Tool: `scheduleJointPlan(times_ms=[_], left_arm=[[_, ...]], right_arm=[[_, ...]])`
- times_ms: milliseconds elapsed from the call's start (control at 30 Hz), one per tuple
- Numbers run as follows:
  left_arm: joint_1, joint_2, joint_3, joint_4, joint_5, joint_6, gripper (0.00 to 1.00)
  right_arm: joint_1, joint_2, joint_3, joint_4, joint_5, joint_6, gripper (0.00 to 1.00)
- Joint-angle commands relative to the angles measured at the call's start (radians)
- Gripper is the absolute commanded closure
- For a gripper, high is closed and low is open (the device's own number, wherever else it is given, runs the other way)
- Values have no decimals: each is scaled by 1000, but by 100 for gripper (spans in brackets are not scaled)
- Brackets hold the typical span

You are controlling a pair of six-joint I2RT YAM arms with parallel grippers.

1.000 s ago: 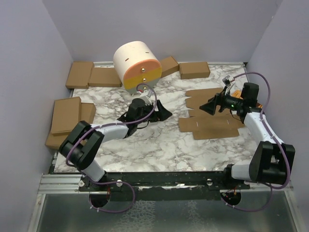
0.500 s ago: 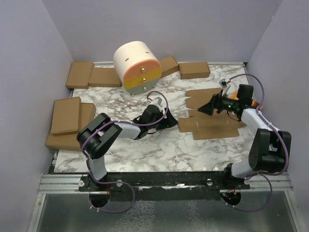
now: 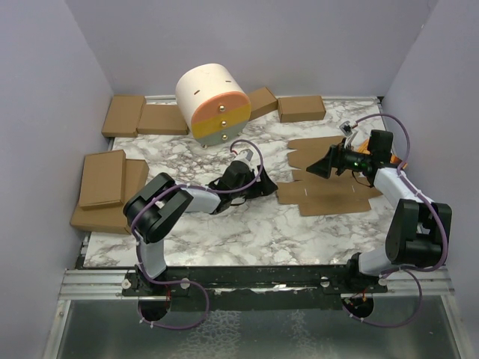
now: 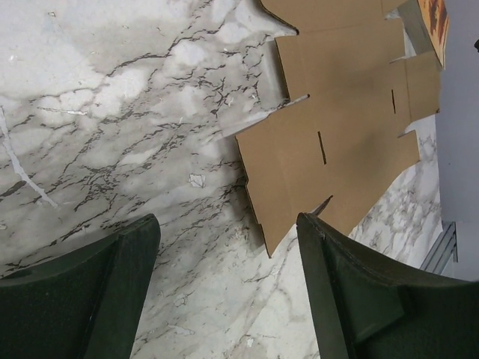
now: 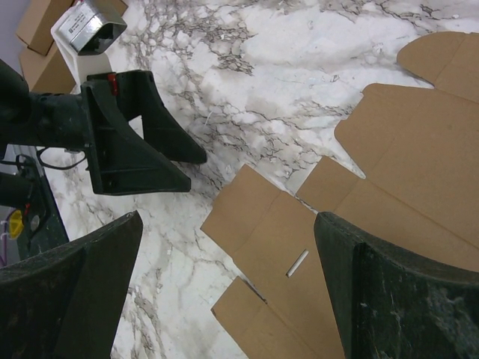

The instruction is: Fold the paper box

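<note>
The left gripper (image 3: 263,184) is seen low over the middle of the marble table (image 3: 224,235), its jaws spread apart and nothing gripped between them. In the left wrist view, its two dark fingers (image 4: 90,299) are shown either side of bare marble and the near corner of the paper box (image 3: 329,198). Whether that corner is touched cannot be told. The right gripper (image 3: 316,166) is held above the same sheet from the right side. Its jaws are spread as wide as can be seen, and nothing is grasped. Through the right wrist view, brown cardboard is seen below its fingers (image 5: 67,299), with the left gripper just beyond the sheet's edge. The paper box is laid flat and unfolded on the right half of the table as a wide die-cut sheet, its flaps, notches and narrow slots facing up. An orange printed booklet (image 4: 435,16) is glimpsed at the sheet's far right side. A round cream and orange drawer unit (image 3: 213,101) is set at the back of the table. Ready-made brown boxes (image 3: 142,116) are lined along the back edge, and more are stacked at the left edge (image 3: 105,179).
</note>
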Motion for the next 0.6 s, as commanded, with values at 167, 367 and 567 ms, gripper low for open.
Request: scheduleJointPlan(times_ms=[167, 367, 567], left_arm=[[-5, 29, 30, -3, 2, 19, 23], [-6, 34, 29, -4, -1, 17, 23], [-10, 42, 23, -5, -7, 10, 23]], right_arm=[[-4, -20, 31, 13, -18, 7, 1], [-4, -19, 31, 13, -14, 13, 1], [-4, -19, 33, 12, -9, 14, 1]])
